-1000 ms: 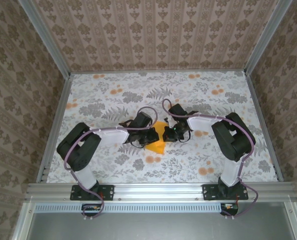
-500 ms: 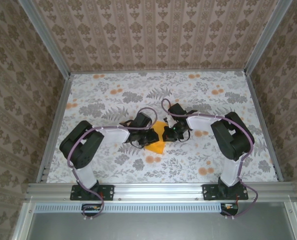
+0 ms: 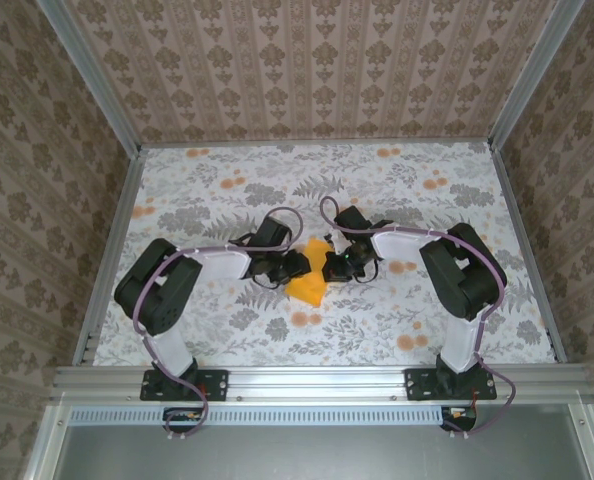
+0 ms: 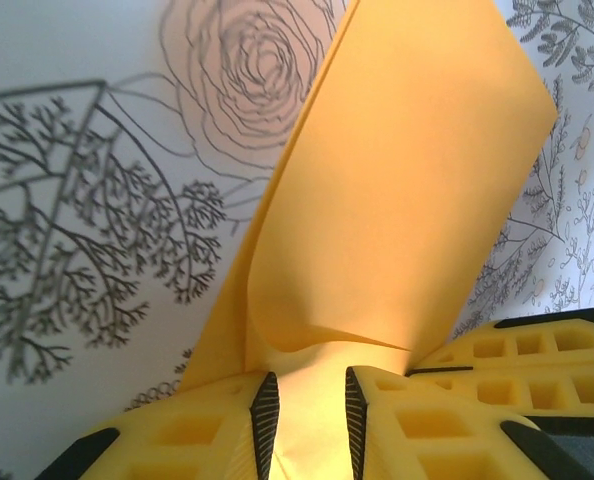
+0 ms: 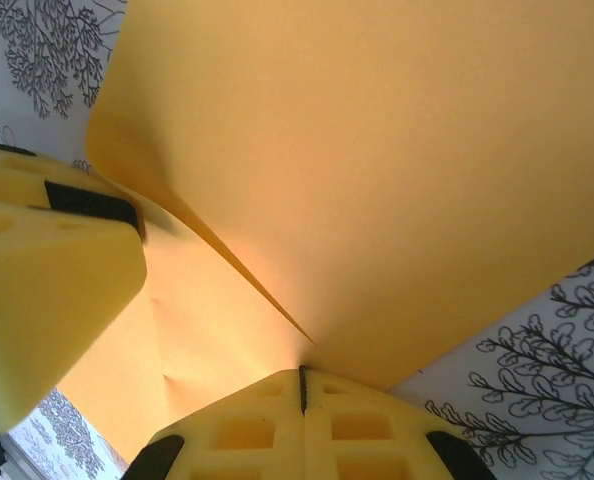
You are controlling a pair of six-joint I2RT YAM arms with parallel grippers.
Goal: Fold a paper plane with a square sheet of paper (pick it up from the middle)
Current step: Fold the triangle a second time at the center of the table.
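Thin smooth orange-yellow square sheet of paper [image 3: 308,285] is curling into soft folds; right gripper [image 5: 300,375] is pinching it tight, left gripper [image 4: 308,392] is sitting slightly spread around a crease.

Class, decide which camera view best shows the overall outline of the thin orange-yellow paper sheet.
Top external: the thin orange-yellow paper sheet shows most of its outline, though small. Left wrist shows one raised, curled flap close up; right wrist shows a creased expanse, cropped.

The square sheet of paper [image 4: 407,190] looks smooth and matt.
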